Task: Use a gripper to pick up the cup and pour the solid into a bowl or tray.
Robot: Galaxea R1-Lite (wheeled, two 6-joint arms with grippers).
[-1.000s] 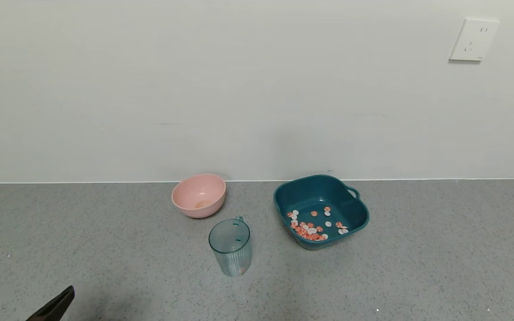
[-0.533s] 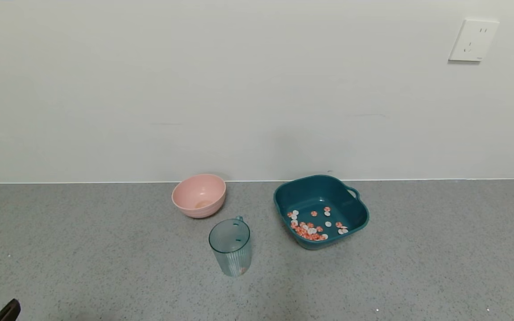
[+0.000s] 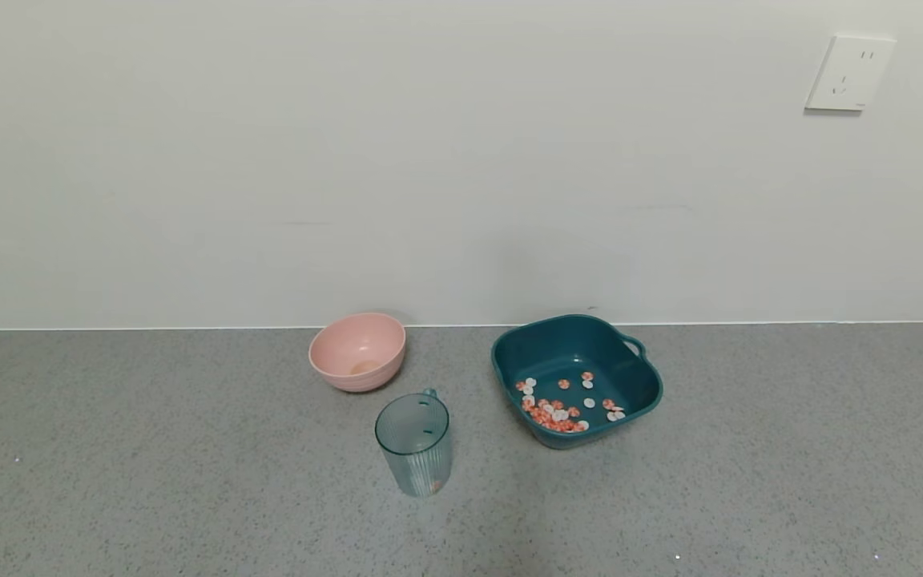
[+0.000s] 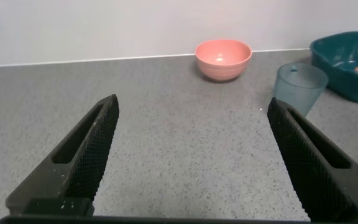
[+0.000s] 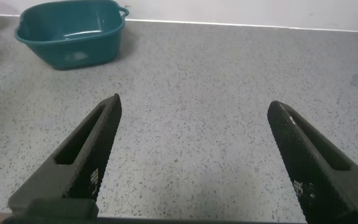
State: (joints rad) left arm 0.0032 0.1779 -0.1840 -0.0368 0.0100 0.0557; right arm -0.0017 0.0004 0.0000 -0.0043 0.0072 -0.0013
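The blue-green ribbed cup stands upright on the grey counter, in front of the pink bowl, with a piece or two of solid at its bottom. The dark teal basin sits to its right and holds several orange-red and white round pieces. Neither gripper shows in the head view. My left gripper is open and empty, well back from the cup. My right gripper is open and empty over bare counter, with the basin far off.
A round pink bowl stands behind the cup near the wall, also in the left wrist view. The grey speckled counter meets a white wall at the back. A wall socket is at the upper right.
My left gripper has drawn back out of the head view's lower left corner. The cup, basin and pink bowl have not moved.
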